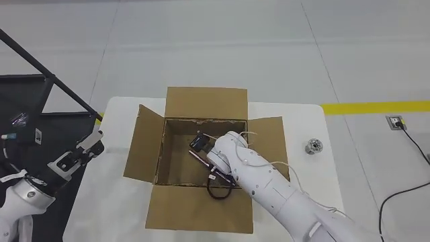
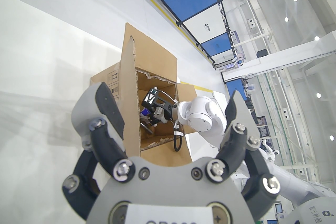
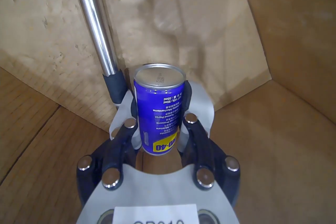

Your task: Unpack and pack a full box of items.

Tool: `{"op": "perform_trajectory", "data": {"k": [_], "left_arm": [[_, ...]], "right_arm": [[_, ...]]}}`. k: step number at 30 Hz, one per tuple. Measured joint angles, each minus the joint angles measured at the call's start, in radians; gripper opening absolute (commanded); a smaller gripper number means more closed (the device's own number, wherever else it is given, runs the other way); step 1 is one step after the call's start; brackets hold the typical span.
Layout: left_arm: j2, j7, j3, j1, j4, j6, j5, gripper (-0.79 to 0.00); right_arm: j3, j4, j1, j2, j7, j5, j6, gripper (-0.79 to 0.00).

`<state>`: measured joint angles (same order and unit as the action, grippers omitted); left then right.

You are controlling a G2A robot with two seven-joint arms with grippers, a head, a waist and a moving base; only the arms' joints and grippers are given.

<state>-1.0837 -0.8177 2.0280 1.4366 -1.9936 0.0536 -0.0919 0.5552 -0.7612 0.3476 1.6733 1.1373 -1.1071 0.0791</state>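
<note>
Top view: gripper (image 1: 200,141) seemingly clear inside box (image 1: 206,101).

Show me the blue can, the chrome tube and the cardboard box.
blue can (image 3: 157,107), right wrist view, its printed side.
chrome tube (image 3: 88,7), right wrist view, mid-shaft.
cardboard box (image 1: 205,101), top view, far flap.

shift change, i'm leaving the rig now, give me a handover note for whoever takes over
Left gripper open, empty, near the table edge, outside the box.
Right gripper shut on the blue can, low inside the box beside a metal rod.
Done: flaps open; one small round item lies on the table.
To do: can and rod are in the box; whether unpacking or packing, cannot tell.
</note>
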Motion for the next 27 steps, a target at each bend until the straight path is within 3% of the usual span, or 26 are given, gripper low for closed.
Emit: {"op": "perform_trajectory", "data": {"k": [6, 12, 16, 22, 25, 27], "left_arm": [[0.000, 0.000, 0.000, 0.000, 0.000, 0.000, 0.000, 0.000], [0.000, 0.000, 0.000, 0.000, 0.000, 0.000, 0.000, 0.000], [0.000, 0.000, 0.000, 0.000, 0.000, 0.000, 0.000, 0.000], [0.000, 0.000, 0.000, 0.000, 0.000, 0.000, 0.000, 0.000], [0.000, 0.000, 0.000, 0.000, 0.000, 0.000, 0.000, 0.000], [0.000, 0.000, 0.000, 0.000, 0.000, 0.000, 0.000, 0.000]], "right_arm": [[0.051, -0.131, 0.020, -0.022, -0.010, -0.020, 0.004, -0.785], [0.197, -0.536, 0.186, -0.113, 0.048, -0.147, 0.003, -0.785], [0.361, -0.931, 0.402, -0.185, 0.085, -0.284, 0.039, -0.785], [0.626, -1.368, 0.675, -0.239, 0.021, -0.418, 0.020, -0.785], [0.788, -1.456, 0.754, -0.252, -0.001, -0.425, -0.021, -0.785], [0.883, -1.435, 0.769, -0.256, 0.002, -0.418, -0.033, -0.785]]}}
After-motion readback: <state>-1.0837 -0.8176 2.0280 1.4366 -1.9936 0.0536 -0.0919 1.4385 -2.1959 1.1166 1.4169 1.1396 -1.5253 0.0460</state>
